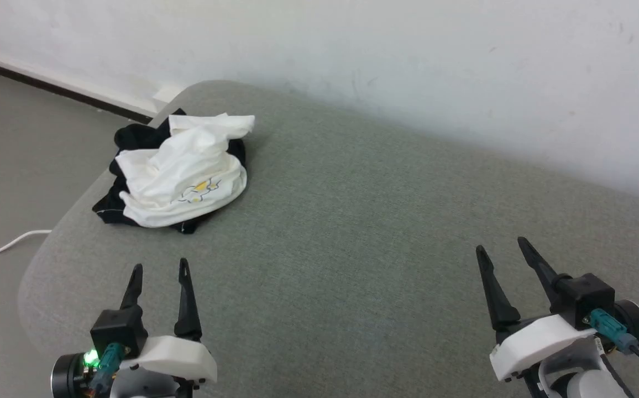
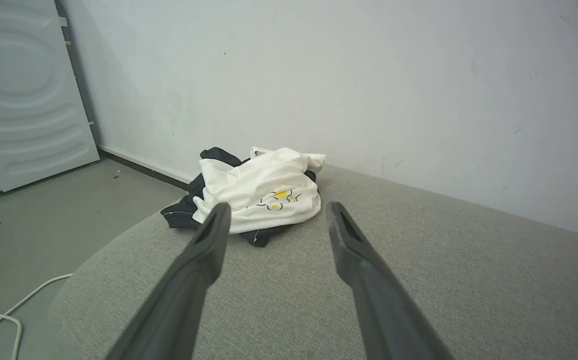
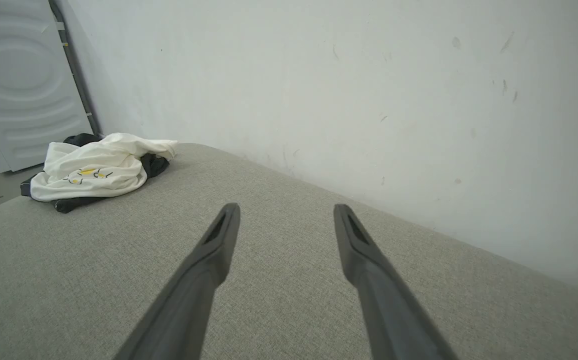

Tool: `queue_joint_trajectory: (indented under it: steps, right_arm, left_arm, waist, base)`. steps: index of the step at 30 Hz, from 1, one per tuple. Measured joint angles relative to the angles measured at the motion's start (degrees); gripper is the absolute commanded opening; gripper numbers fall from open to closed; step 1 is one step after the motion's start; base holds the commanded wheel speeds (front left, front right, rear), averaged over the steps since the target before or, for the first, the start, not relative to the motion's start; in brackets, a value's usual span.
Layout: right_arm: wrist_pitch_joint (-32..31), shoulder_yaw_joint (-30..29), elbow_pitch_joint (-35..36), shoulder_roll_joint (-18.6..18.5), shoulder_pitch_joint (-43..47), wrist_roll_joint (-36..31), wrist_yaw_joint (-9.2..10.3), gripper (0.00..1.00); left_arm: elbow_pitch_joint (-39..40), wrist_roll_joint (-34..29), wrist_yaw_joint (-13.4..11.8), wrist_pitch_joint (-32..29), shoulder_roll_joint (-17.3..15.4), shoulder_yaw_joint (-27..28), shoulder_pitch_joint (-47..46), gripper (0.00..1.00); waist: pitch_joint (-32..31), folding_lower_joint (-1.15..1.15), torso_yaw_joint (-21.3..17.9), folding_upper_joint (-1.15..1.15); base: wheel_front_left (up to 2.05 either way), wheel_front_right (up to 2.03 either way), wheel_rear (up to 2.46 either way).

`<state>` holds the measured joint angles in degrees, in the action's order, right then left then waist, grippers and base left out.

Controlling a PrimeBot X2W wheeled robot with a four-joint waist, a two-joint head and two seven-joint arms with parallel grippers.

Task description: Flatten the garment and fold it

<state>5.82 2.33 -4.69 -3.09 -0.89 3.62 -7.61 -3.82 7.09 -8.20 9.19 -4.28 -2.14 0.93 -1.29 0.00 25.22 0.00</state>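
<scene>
The garment (image 1: pixel 178 174) lies crumpled in a heap near the far left corner of the grey cushioned surface (image 1: pixel 352 232), white cloth on top with a yellow and blue print, black cloth beneath. It also lies ahead of the fingers in the left wrist view as garment (image 2: pixel 259 192) and far left in the right wrist view as garment (image 3: pixel 94 167). My left gripper (image 1: pixel 160 268) hovers open at the lower left, short of the heap. At the lower right my right gripper (image 1: pixel 501 246) is open, far from the garment. Both hold nothing.
A white wall (image 1: pixel 408 66) runs along the far edge of the surface. The floor (image 1: pixel 15 166) lies to the left with a white cable (image 1: pixel 4 246) on it. A pale appliance (image 2: pixel 19 90) stands by the wall at left.
</scene>
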Motion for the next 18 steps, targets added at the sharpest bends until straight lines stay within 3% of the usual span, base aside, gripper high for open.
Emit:
queue_joint_trajectory:
  steps: [18]
  right_arm:
    - [1.02, 0.58, -0.66, 0.01, -0.18, 0.71, 0.00, 1.00]
  left_arm:
    - [-0.27, 2.01, -2.24, 2.15, -0.65, -0.60, 0.29, 1.00]
  waist:
    - [-0.28, 0.00, 5.43, 0.00]
  base:
    - [0.00, 0.00, 0.00]
